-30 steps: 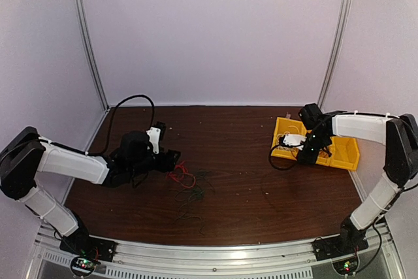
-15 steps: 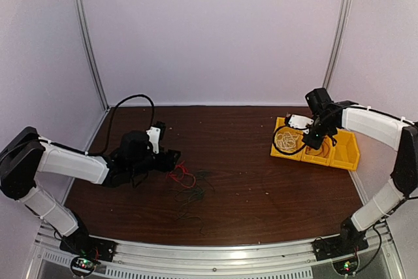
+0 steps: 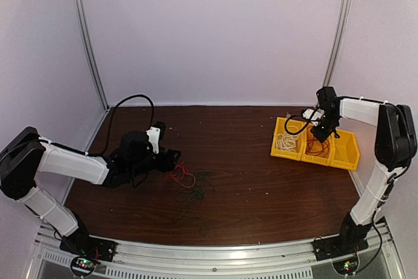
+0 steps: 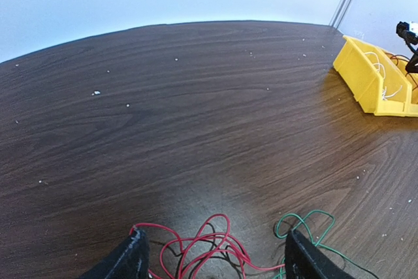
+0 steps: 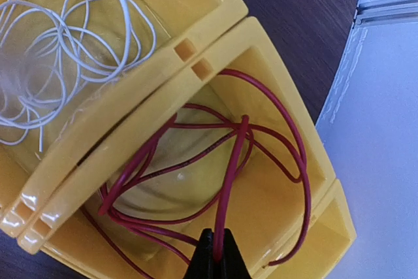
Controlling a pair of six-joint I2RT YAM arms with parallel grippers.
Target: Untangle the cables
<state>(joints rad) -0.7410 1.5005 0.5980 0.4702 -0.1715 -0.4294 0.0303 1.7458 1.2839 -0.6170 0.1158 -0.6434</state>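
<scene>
On the table lies a tangle of cables: a red cable (image 3: 181, 176) (image 4: 209, 243) next to a green cable (image 4: 304, 223) and dark thin strands (image 3: 196, 191). My left gripper (image 3: 171, 159) (image 4: 215, 262) hangs open just over the red loops, one finger (image 4: 130, 259) on each side. A white cable (image 3: 285, 140) (image 5: 65, 50) lies coiled in the left yellow bin (image 3: 279, 153). Over the middle bin (image 5: 287, 200), my right gripper (image 3: 320, 132) (image 5: 215, 253) is shut on a strand of another red cable (image 5: 225, 187) coiled inside it.
Three yellow bins stand side by side at the right rear of the table; the rightmost (image 3: 348, 156) shows nothing inside. The thick black arm cable (image 3: 130, 99) arcs behind the left arm. Metal frame posts (image 3: 88, 37) stand at the back corners.
My right gripper has moved from the front of the middle bin toward its back and has shut on the red cable there. The left arm has stayed still.
</scene>
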